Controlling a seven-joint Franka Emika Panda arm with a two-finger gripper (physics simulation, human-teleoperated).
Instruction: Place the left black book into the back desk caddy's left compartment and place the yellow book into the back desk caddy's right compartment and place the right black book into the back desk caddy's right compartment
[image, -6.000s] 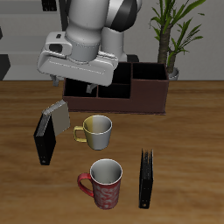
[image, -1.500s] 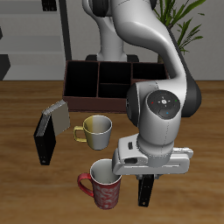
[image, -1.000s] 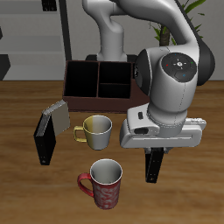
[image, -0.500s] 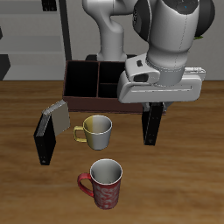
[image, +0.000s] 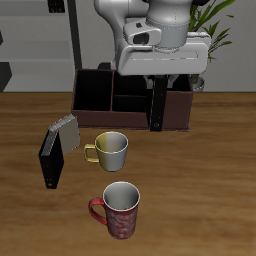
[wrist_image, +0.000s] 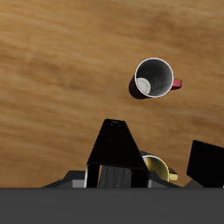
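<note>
My gripper (image: 159, 78) is shut on the right black book (image: 158, 104), which hangs upright just in front of the back desk caddy (image: 120, 116), a dark brown box with open compartments. From the wrist, the same book (wrist_image: 116, 147) fills the space between the fingers. The left black book (image: 49, 159) stands on the table nearer the front, far from the gripper. The yellow book (image: 67, 131), its cover looking greyish-tan, leans beside that black book.
A white and yellow mug (image: 110, 149) stands mid-table, and a red mug (image: 120, 208) sits nearer the front edge; the red mug (wrist_image: 154, 77) also shows from the wrist. A potted plant (image: 214, 22) rises behind the caddy.
The gripper has risen and travelled from near the table's front edge back toward the caddy, carrying the black book upright with it. Nothing else has shifted.
</note>
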